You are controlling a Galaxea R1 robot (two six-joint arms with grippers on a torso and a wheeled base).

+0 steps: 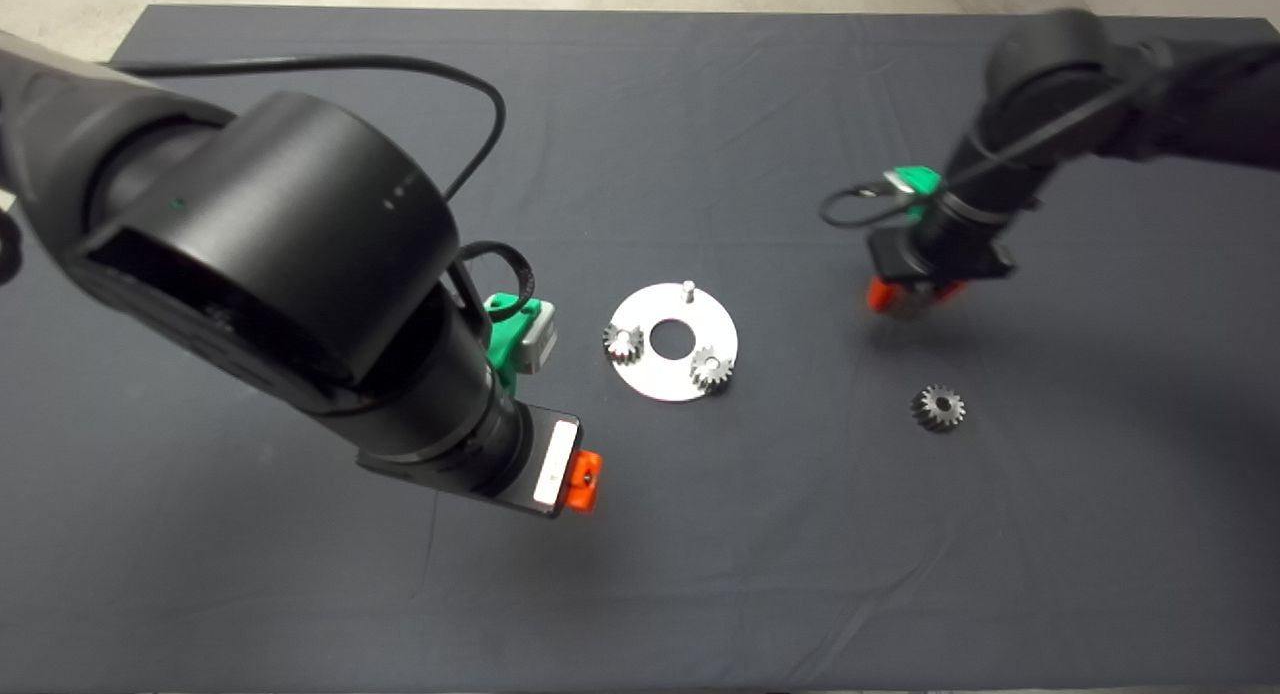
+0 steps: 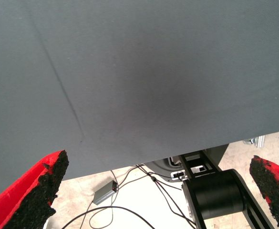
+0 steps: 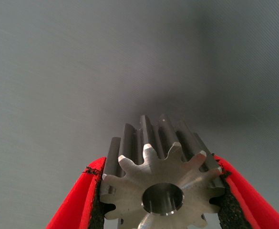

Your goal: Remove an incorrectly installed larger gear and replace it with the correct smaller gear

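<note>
Dark mat [image 1: 700, 574] under a silver disc [image 1: 668, 382] and, apparently apart, a dark gear [image 1: 938, 407].

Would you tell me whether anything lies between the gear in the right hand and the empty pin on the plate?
Nothing visible does. The right hand holds the smaller gear over the mat beside the plate; the stretch to the free pin is open. The larger gear lies off that path; the left hand too.
</note>
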